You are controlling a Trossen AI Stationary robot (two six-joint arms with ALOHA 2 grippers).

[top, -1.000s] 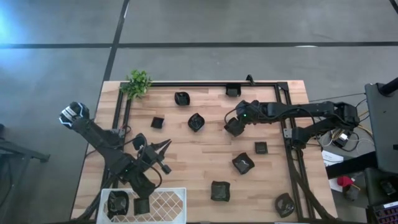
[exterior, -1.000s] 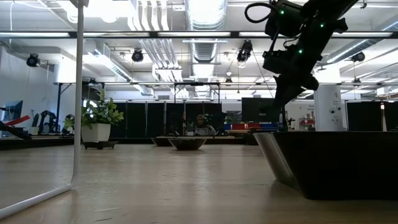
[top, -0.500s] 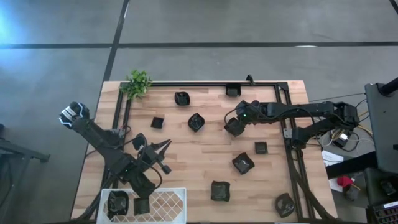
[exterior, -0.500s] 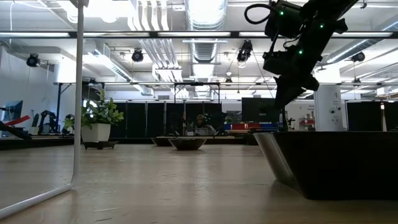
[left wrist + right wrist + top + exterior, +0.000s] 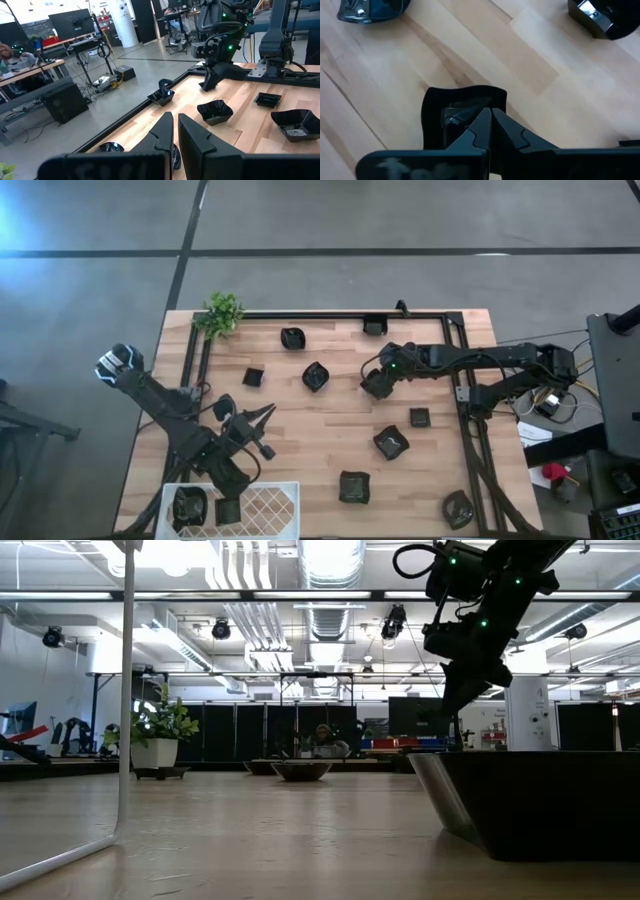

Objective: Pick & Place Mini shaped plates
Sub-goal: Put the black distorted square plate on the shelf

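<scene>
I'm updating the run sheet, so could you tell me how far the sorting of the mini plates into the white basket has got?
Early days. Two plates already sit in the white basket. In hand: nothing; the right gripper is shut above a squarish plate mid-table. The left gripper is beside the basket, holding nothing. Left: about nine loose plates, such as the bottom-edge one.

near plate [image 5: 540, 802]: cut off by the low view's right edge, outline unreadable
plate under right tool [image 5: 462, 117]: its near rim hidden behind the closed fingers; contact cannot be told
basket [image 5: 262, 502]: its front side cut off at the worktop's front-left corner
far plates [image 5: 300, 769]: too small for their shapes to be told
</scene>
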